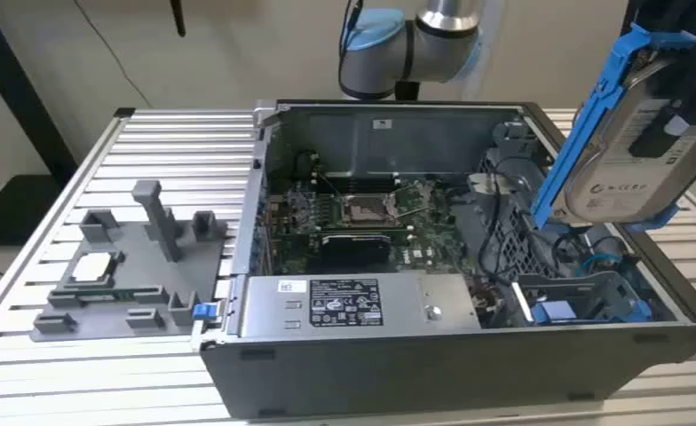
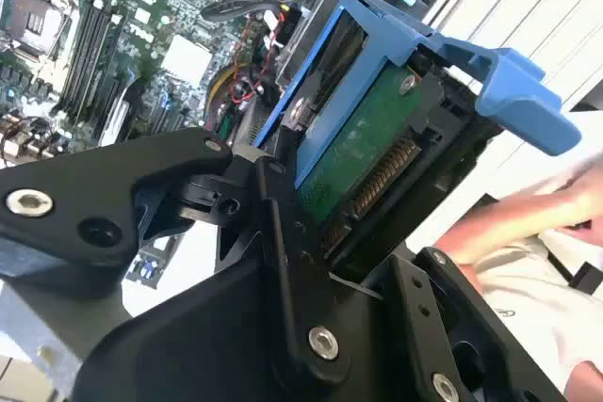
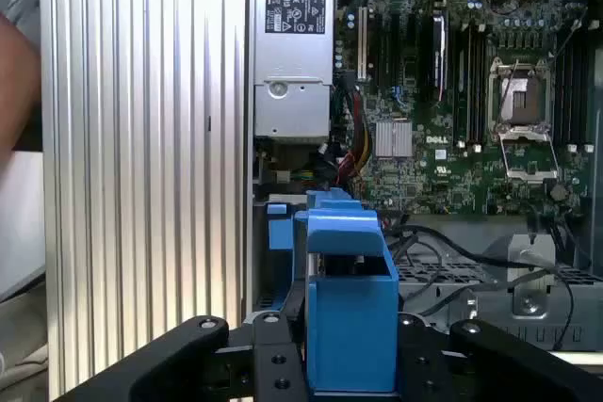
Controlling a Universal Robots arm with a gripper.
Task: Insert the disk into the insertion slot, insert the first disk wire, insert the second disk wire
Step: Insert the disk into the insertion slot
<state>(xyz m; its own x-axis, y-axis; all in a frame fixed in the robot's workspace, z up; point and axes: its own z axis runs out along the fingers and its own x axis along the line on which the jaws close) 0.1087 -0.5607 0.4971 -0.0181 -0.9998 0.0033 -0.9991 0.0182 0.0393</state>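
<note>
The gripper (image 3: 350,364) is seen clamped on the disk (image 1: 628,164), its black fingers (image 3: 273,364) pressed against both sides of the blue carrier frame (image 3: 350,298), the jaws closed to the frame's width. In the exterior view the disk is held in the air at about two o'clock, stood on edge and tilted, its white label turned to the camera. It is kept clear above the insertion slot (image 1: 585,288), found at about four o'clock inside the open computer case (image 1: 443,373). The green circuit board (image 2: 363,148) on the disk's other face is shown in the second wrist view. The motherboard (image 1: 360,209) is laid at the case's centre, with the grey power-supply box (image 1: 348,306) at its six o'clock. A grey parts fixture (image 1: 135,266) is set on the slatted table (image 1: 170,146) at nine o'clock. A person's hand (image 2: 528,218) is caught in the second wrist view, beyond the disk.
</note>
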